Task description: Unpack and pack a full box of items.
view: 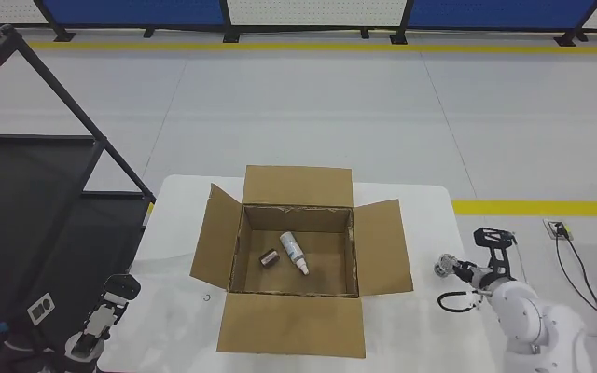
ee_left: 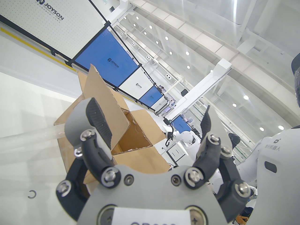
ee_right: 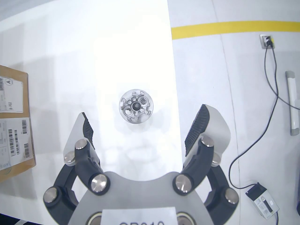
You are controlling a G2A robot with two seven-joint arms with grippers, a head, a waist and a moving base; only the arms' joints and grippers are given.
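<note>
Dead centre of the top view, the box (view: 291, 324) has flaps splayed for reach, a white bottle (view: 293, 250) and a dark item (view: 270, 257), perhaps a jar, inside. Lower right, my right gripper (ee_right: 143, 127) hangs open over a round metal part (ee_right: 136, 109), placed to straddle it; my left gripper (ee_left: 152, 120), open too, sits lower left.

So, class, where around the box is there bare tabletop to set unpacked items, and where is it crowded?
Bare: the table strip right of the box, short of the round metal part; and the strip left of the box, save a small ring. Crowded: the box floor's left and middle, with bottle and jar.
</note>
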